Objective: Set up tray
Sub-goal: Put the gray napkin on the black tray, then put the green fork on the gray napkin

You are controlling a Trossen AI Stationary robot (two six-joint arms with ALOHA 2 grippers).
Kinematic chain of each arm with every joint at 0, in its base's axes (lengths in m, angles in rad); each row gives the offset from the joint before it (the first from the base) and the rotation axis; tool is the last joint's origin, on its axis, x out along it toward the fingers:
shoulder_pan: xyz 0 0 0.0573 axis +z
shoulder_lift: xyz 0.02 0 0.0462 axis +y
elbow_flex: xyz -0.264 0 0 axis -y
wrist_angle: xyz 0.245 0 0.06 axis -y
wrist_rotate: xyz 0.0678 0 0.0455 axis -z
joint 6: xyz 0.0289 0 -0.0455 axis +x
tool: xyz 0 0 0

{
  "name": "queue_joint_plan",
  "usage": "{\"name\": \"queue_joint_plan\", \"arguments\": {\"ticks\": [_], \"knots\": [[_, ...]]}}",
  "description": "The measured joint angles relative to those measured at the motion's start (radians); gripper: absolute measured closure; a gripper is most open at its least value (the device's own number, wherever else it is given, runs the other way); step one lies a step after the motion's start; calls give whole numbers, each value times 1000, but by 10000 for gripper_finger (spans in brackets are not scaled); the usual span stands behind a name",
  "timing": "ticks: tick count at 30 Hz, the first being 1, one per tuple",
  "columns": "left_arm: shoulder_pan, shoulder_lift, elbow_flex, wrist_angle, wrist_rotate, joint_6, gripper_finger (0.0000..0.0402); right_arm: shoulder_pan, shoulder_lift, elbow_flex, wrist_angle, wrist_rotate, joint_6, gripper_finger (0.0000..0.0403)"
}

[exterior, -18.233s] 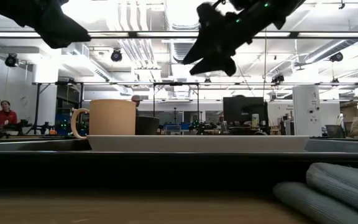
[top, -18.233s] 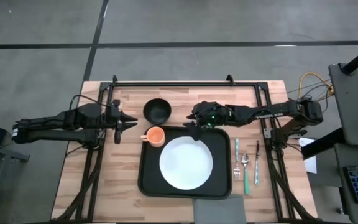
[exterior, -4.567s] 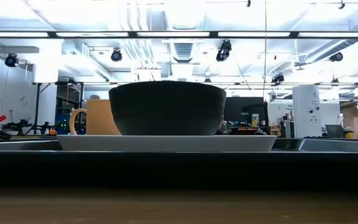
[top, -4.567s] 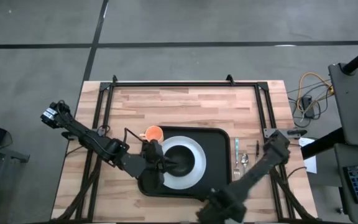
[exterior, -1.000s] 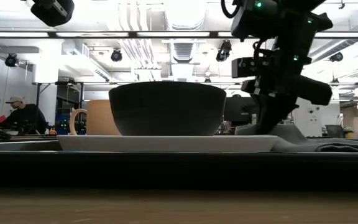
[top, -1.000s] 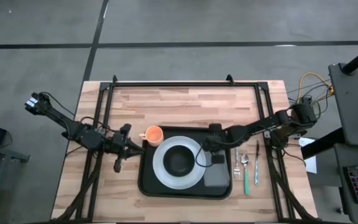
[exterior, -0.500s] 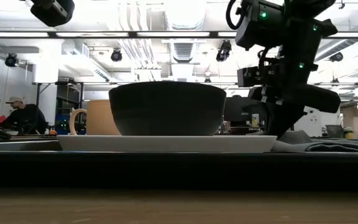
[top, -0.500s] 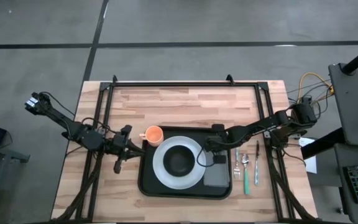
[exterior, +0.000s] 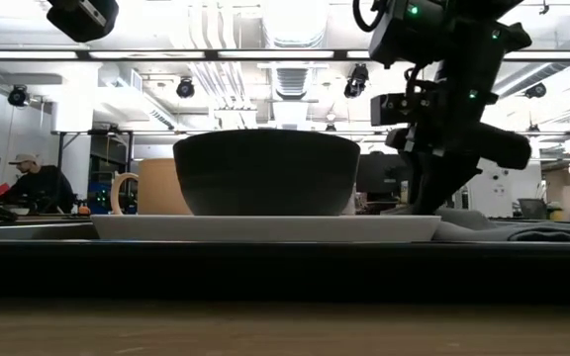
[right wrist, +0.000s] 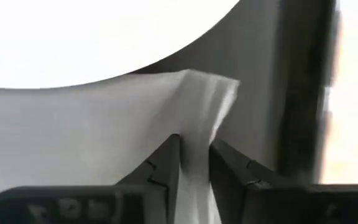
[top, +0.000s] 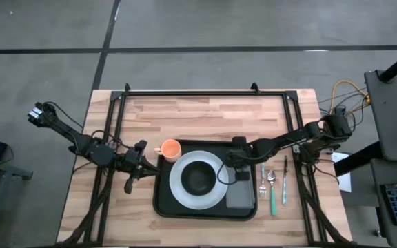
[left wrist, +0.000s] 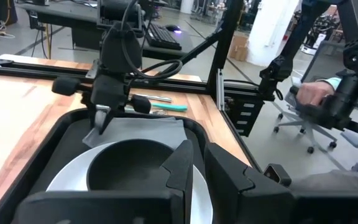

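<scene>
While the table (top: 205, 114) carries most of the setting already, the tray (top: 163, 203) sits at the middle of its near edge, black and low-rimmed. On it lies the white plate (top: 178, 189), pushed toward the tray's left side, with the dark bowl (top: 198, 178) standing in the plate's centre. The grey napkin (top: 240, 193) lies on the tray's right side, just beside the plate, running toward the tray's near right corner.

Right gripper (top: 230, 165) is down at the napkin's far edge, and the wrist view shows its fingers pinched narrow on a raised fold of the cloth. So it has the napkin in hand, on the tray, not let go. Left gripper (top: 134, 173) hangs off the tray's left edge, over bare wood; its fingers stand a little apart, holding nothing.

Orange mug (top: 171, 149) stands at the tray's far left corner, though I can't tell from above whether it is inside the rim or just off it. Cutlery (top: 272, 186), a fork, a green-handled spoon and a dark knife, lies on the wood off the tray's right edge.

My read: plate, bowl and napkin are placed; releasing the cloth and bringing the cutlery over look like what's left.
</scene>
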Motion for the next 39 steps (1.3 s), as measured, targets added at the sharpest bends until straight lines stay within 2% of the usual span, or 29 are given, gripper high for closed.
{"name": "queue_joint_plan", "arguments": {"ticks": [7,11,13,15,18,21,24,29,34,39], "knots": [[0,0,0,0,0,-3,378,0,0,3,-27,126,0,293],[0,0,0,0,0,-3,378,0,-39,2,-61,292,83,282],[0,0,0,0,0,-3,378,-1,-82,3,-59,312,142,277],[0,0,0,0,0,-3,378,5,-127,3,-70,273,181,271],[0,0,0,0,1,-3,378,23,-208,3,-152,150,183,263],[0,0,0,-3,1,-3,378,47,-278,3,-258,15,32,256],[0,0,0,-9,1,-3,378,76,-327,3,-333,-52,-169,252],[0,2,0,-15,1,-3,378,95,-375,2,-405,-78,-419,244],[0,2,0,-14,1,-3,378,104,-374,2,-414,-82,-472,233],[0,2,0,-14,1,-3,378,140,-343,1,-500,-85,-560,223]]}}
